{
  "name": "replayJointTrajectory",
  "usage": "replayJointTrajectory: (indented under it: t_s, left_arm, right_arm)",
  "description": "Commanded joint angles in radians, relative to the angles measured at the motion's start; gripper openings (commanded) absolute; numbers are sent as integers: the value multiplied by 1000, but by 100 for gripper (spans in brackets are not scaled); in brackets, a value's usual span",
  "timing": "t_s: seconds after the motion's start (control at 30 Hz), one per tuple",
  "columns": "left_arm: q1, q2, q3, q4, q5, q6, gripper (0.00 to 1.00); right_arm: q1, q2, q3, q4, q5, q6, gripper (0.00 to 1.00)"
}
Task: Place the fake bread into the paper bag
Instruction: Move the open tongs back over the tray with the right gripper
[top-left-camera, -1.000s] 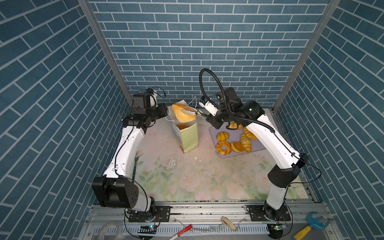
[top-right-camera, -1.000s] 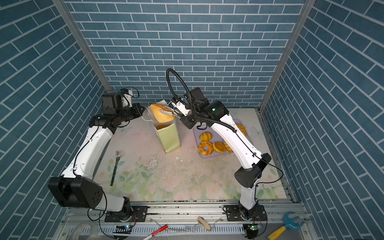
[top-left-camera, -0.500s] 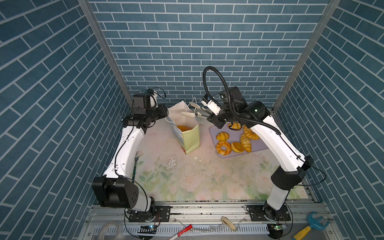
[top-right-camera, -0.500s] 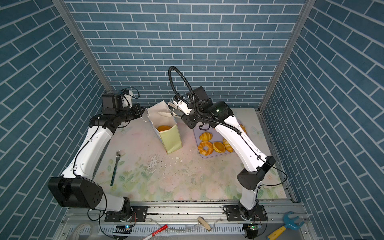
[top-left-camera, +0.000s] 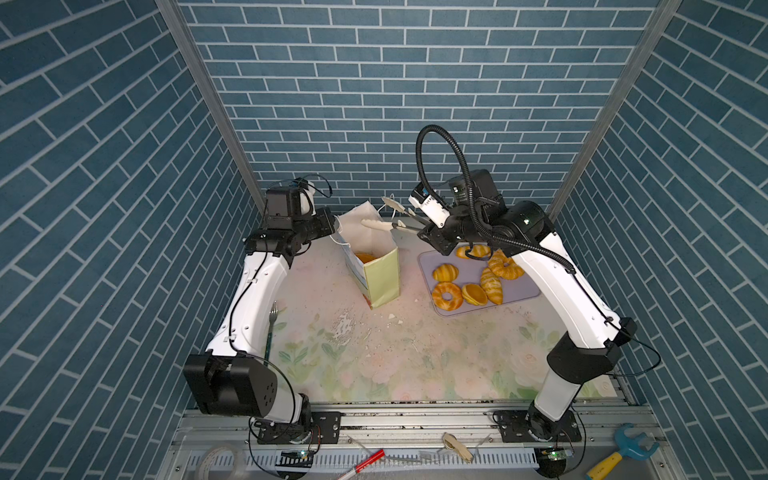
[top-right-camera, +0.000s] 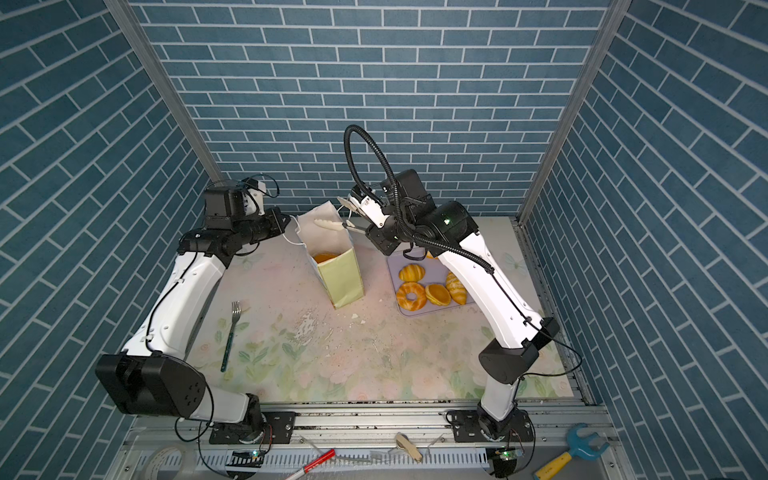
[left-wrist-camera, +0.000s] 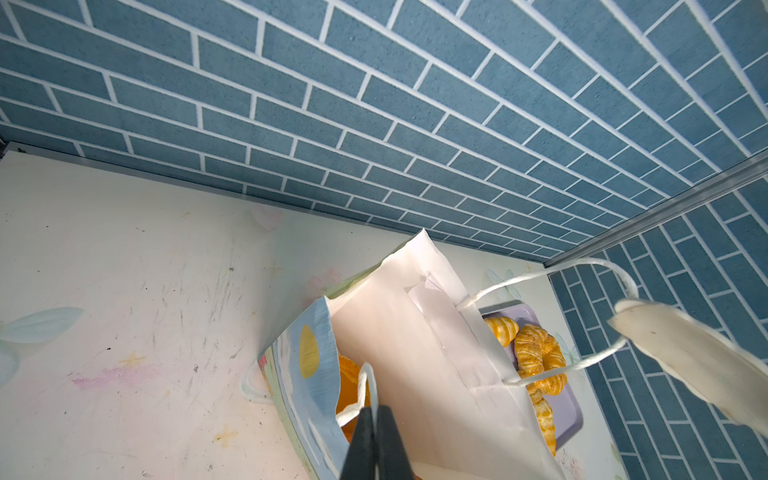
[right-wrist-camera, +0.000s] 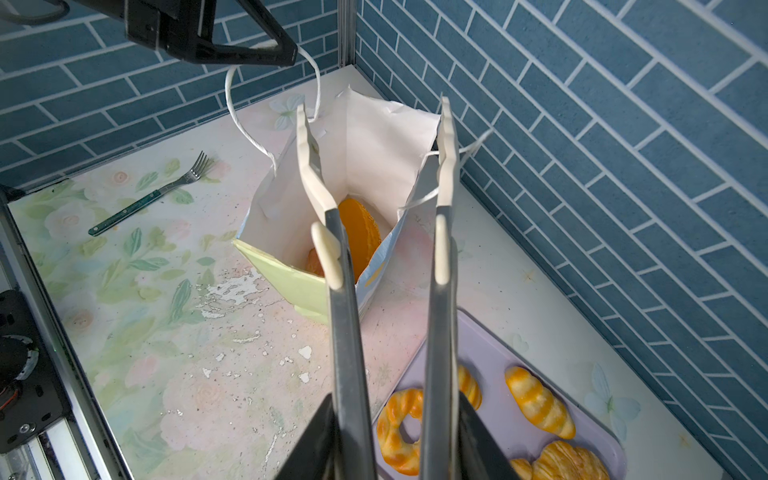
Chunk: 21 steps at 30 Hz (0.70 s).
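Bread (top-left-camera: 446, 295): disc (right-wrist-camera: 361, 228) lying inside bag (top-left-camera: 380, 274), others sitting on tray (top-left-camera: 523, 286).
Left end effector (left-wrist-camera: 375, 411): pressed together, pinching cord (left-wrist-camera: 368, 380).
Right end effector (right-wrist-camera: 392, 424): clamping tongs (right-wrist-camera: 345, 332), tips spread, empty, hovering over bag.
Risk: tongs snagging far cord (right-wrist-camera: 419, 199), tipping bag.

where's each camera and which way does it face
Top views: high in front, looking down; both arms show.
Left wrist: on left arm, facing pale yellow-green paper bag; left end effector pinches its white cord handle.
Right wrist: on right arm, facing into bag; cream-tipped metal tongs in right end effector show.
Shared: both wrist views show bag, lavender tray.
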Motion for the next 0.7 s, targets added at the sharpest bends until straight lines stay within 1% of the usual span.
replayJointTrajectory:
  t_s: [0.0, 0.17, 0.3, 0.43, 0.53, 0.6, 0.63, 0.67]
  left_arm:
    - [-6, -11, 17, -15, 12, 15, 3]
    - [-6, -13, 10, -7, 15, 18, 3]
    - [-6, -17, -2, 4, 23, 15, 3]
    - [-6, -22, -6, 5, 20, 13, 4]
    - [-6, -22, -15, 12, 17, 13, 5]
    - [-6, -14, 1, -6, 20, 9, 9]
    - [-6, -14, 4, -13, 21, 7, 12]
    - [-6, -17, 3, -14, 14, 5, 17]
  right_arm:
    - [-7, -40, 23, 49, 13, 29, 41]
    - [-76, -107, -36, 91, -11, 72, 40]
    - [-143, -180, -131, 106, 37, 104, 40]
    - [-217, -264, -261, 123, 92, 146, 40]
    - [-287, -338, -398, 147, 121, 183, 40]
    - [-335, -378, -484, 151, 124, 215, 40]
    - [-353, -390, -511, 149, 126, 233, 40]
    - [-367, -405, -547, 148, 126, 250, 40]
